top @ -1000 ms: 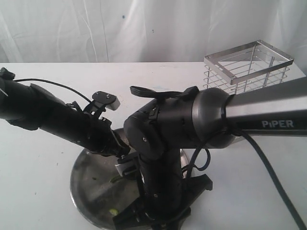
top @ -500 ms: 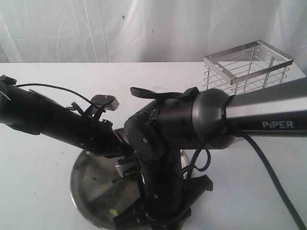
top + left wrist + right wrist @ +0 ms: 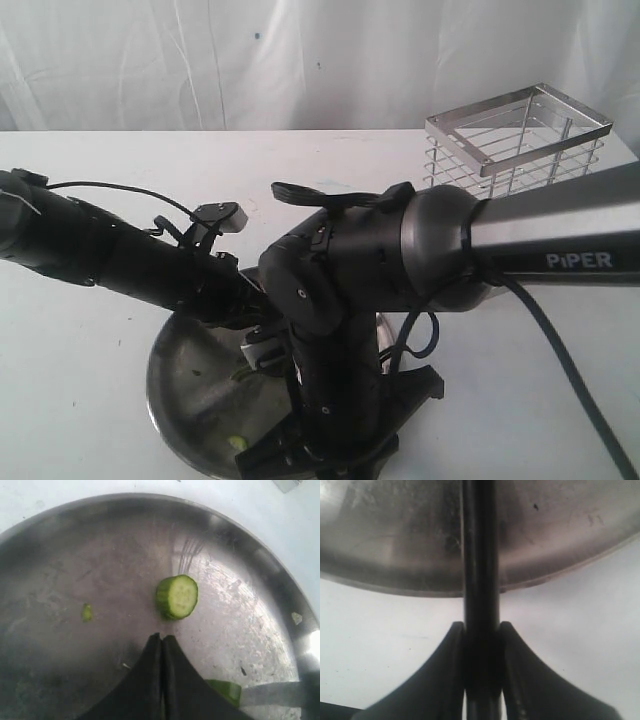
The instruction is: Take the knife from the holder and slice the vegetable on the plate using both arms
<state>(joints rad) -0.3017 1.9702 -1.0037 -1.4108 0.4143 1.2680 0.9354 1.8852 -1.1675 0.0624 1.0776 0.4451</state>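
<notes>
The steel plate (image 3: 60, 555) fills the left wrist view, and its rim (image 3: 165, 385) shows at the front of the exterior view. A round green slice of the vegetable (image 3: 177, 596) lies just beyond my left gripper (image 3: 162, 637), whose fingers are pressed together. A larger green piece (image 3: 226, 690) shows beside and partly under one finger, next to a grey strip (image 3: 272, 694) that may be the blade. My right gripper (image 3: 481, 626) is shut on the black knife (image 3: 480, 555), which runs out over the plate. The chrome wire holder (image 3: 520, 140) stands at the back right.
The right arm's bulky joints (image 3: 340, 290) stand over the plate and partly hide the left gripper in the exterior view. A small green scrap (image 3: 86, 612) lies on the plate, and another green bit (image 3: 237, 441) near its front rim. White table and a white curtain surround everything.
The left arm has sunk lower and slid a little to the right, further under the right arm and over the plate. The right arm has not moved.
</notes>
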